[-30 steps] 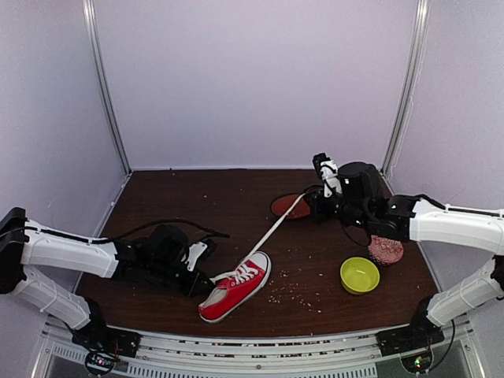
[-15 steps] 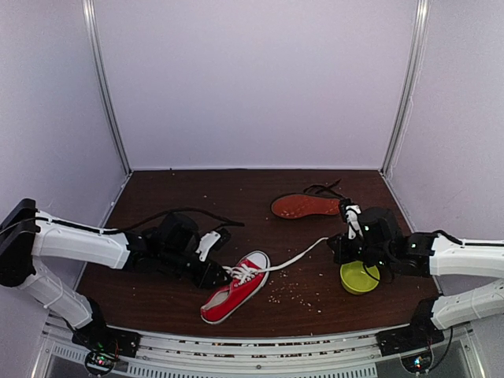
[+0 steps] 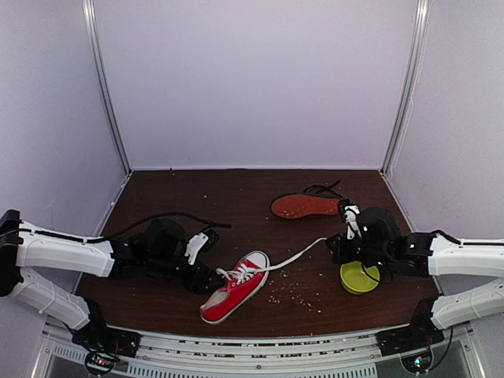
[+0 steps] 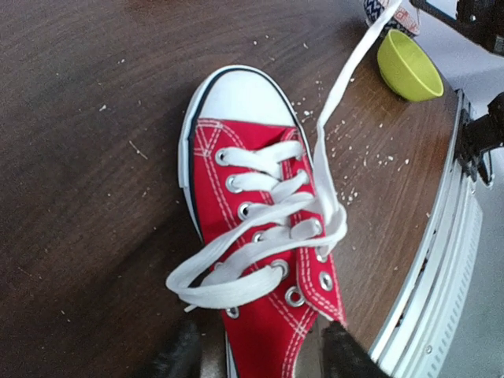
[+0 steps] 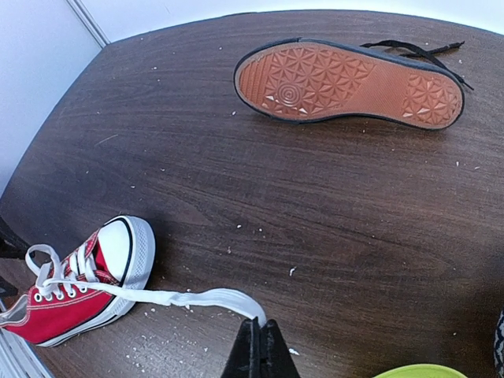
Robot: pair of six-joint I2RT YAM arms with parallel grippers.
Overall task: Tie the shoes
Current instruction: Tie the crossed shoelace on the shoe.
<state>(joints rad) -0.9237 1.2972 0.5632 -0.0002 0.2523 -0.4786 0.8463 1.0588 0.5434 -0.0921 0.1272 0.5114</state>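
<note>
The red sneaker [image 3: 235,287] lies at the table's front, toe pointing back right, its white laces loose over the tongue [image 4: 268,236]. My left gripper [image 3: 206,272] is open, its fingers on either side of the sneaker's ankle end [image 4: 258,354], and it holds nothing. A slack lace loop [image 4: 228,283] rests on the tongue. One long lace end [image 3: 291,258] runs right to my right gripper [image 3: 331,244], which is shut on its tip [image 5: 261,331] just above the table. The black shoe [image 3: 305,206] lies sole-up at the back [image 5: 346,83].
A yellow-green bowl [image 3: 359,276] sits right beside my right gripper [image 4: 407,64]. Crumbs [image 3: 295,293] dot the wood to the right of the sneaker. A black cable [image 3: 169,214] arcs over my left arm. The metal rail [image 3: 252,339] edges the table's front.
My left gripper has opened and let go of the lace loop, drawing back slightly. My right gripper came down from the back towards the bowl with the lace end, and the lace went slack.
</note>
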